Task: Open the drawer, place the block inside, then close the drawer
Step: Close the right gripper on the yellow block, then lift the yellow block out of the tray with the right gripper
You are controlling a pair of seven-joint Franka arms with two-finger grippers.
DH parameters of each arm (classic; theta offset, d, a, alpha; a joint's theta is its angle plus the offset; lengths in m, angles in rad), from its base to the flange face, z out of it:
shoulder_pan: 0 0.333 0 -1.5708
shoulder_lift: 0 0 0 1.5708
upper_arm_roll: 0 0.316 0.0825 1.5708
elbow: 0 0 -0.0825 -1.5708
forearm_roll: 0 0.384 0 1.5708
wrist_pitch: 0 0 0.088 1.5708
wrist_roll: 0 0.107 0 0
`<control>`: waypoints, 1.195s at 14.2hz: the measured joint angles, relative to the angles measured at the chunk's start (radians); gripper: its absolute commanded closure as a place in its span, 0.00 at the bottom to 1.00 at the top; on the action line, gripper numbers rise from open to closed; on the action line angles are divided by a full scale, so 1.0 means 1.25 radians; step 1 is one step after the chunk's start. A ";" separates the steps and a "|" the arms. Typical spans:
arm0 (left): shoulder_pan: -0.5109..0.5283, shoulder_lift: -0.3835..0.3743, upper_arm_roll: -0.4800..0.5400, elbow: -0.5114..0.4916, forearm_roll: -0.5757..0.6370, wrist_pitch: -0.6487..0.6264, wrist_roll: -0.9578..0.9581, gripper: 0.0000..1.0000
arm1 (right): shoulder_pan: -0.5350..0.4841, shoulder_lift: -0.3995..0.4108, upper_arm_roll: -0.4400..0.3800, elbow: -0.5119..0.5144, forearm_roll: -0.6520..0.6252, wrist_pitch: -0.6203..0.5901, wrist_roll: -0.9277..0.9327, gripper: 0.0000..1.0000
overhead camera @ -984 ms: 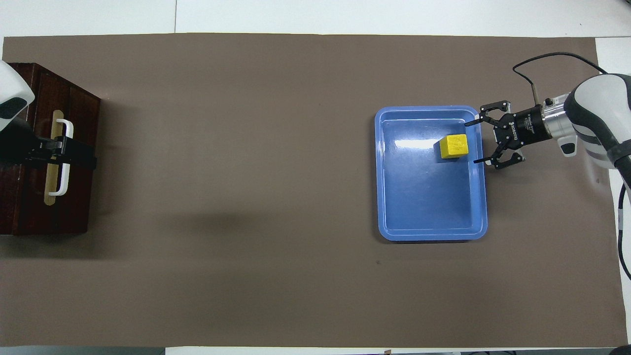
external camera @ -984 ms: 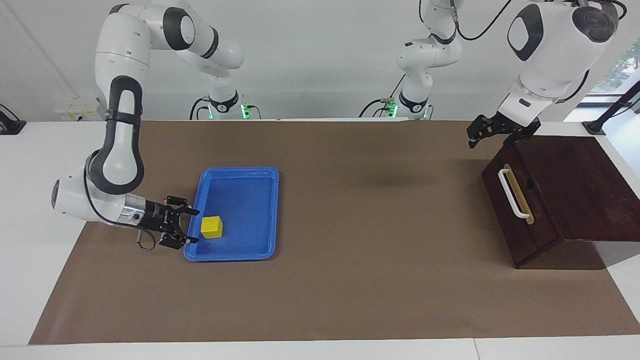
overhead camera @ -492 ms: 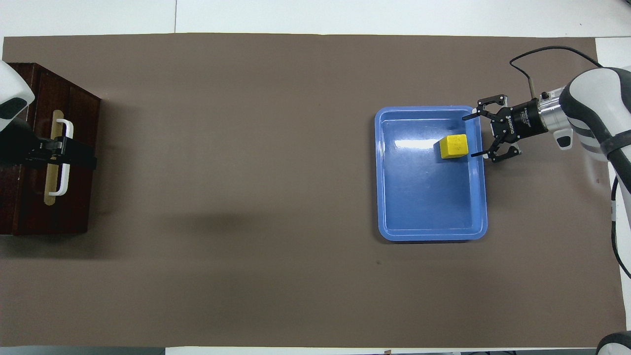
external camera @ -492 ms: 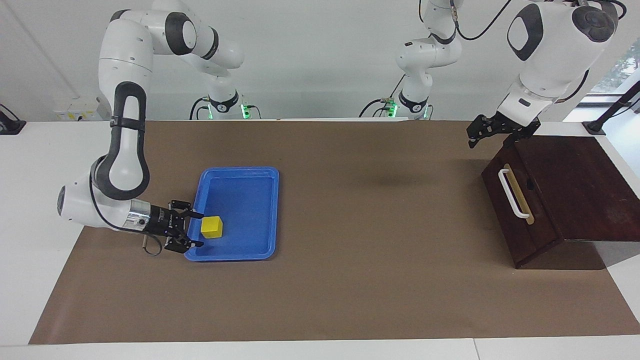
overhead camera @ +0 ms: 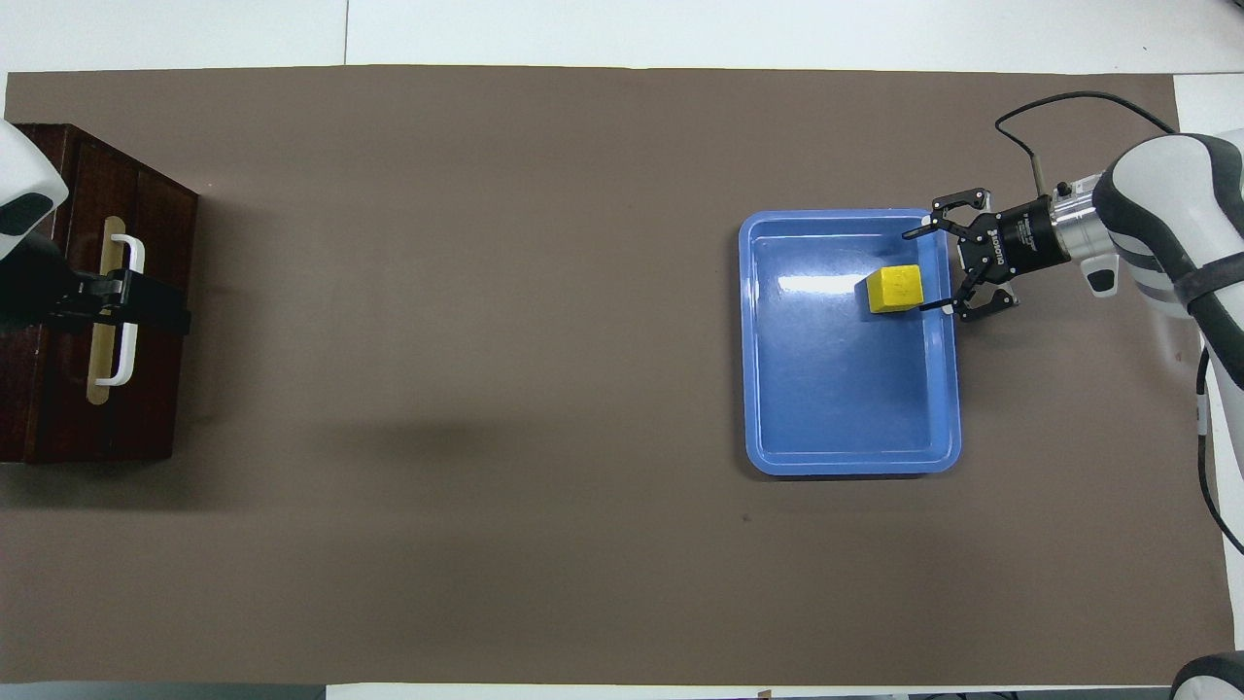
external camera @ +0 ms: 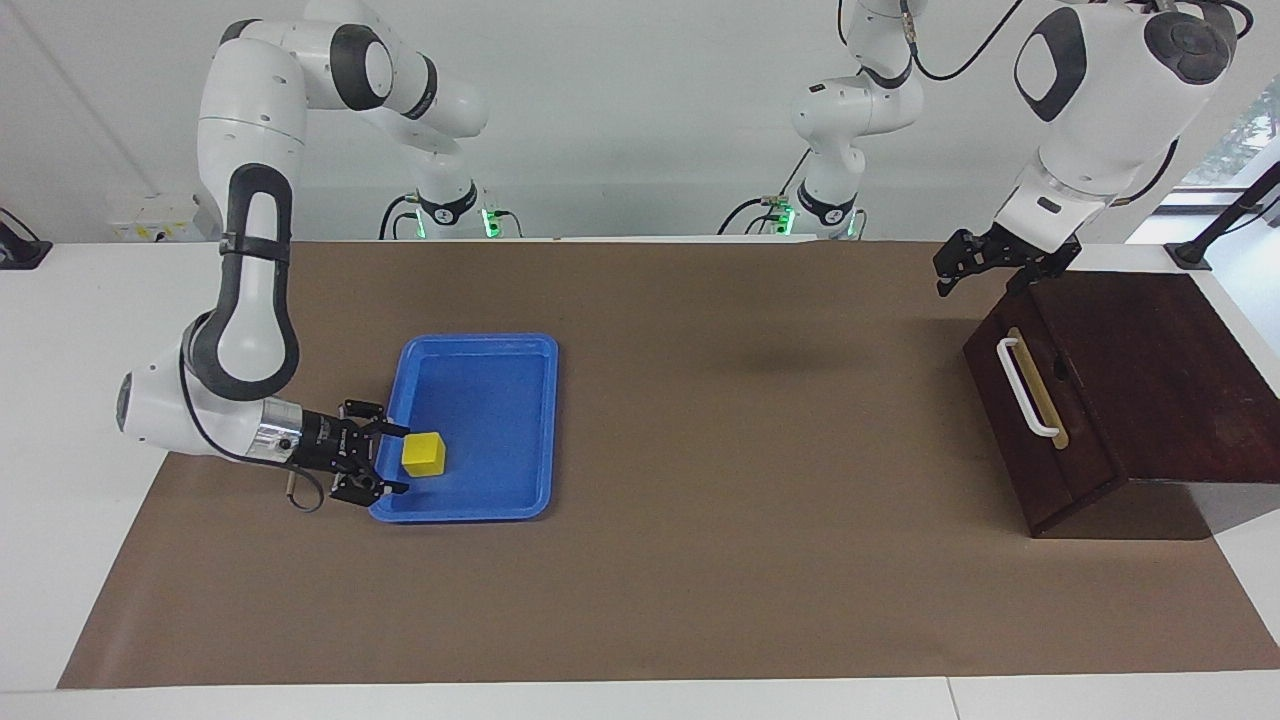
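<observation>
Jaws, right: spread wide on right gripper (external camera: 398, 459), empty; one fingertip either side of block (external camera: 424, 454), no contact visible.
Jaws, left: parted on left gripper (external camera: 950, 272), holding nothing.
Right gripper: low at tray's rim toward right arm's end of worktop, tilted about halfway between upright and level, pointing in over the rim toward block; same spot in overhead view (overhead camera: 918, 272).
Left gripper: in the air over the corner of the box nearest the robots, above brown paper beside it; arm waiting. Overhead view puts it across handle (overhead camera: 120, 308), but facing view shows it well clear of handle.
Block: small yellow cube, flat on tray floor, at the tray's edge toward right arm's end, in the half farther from robots; not lifted. Also seen from above (overhead camera: 895, 289).
Tray: flat blue tray (external camera: 520, 430), on paper toward right arm's end of worktop; only block inside.
Drawer: drawer (external camera: 1005, 420) shut, front flush with dark brown box (external camera: 1150, 360), white handle (external camera: 1025, 388) on tan strip.
Box: toward left arm's end of worktop, well apart from tray, drawer front turned toward worktop's middle.
Worktop: white worktop (external camera: 60, 330), brown paper sheet (external camera: 700, 450) over most of it.
</observation>
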 measured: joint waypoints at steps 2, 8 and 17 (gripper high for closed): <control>0.000 0.000 0.000 0.000 0.000 0.000 0.000 0.00 | 0.000 0.000 0.000 -0.001 0.000 0.000 0.000 0.00; 0.000 0.000 0.000 0.000 0.000 0.000 0.000 0.00 | 0.000 0.001 0.000 -0.002 0.000 0.000 0.000 0.27; 0.000 0.000 0.000 0.000 0.000 0.000 0.000 0.00 | 0.001 0.000 0.001 -0.001 0.001 0.000 0.015 1.00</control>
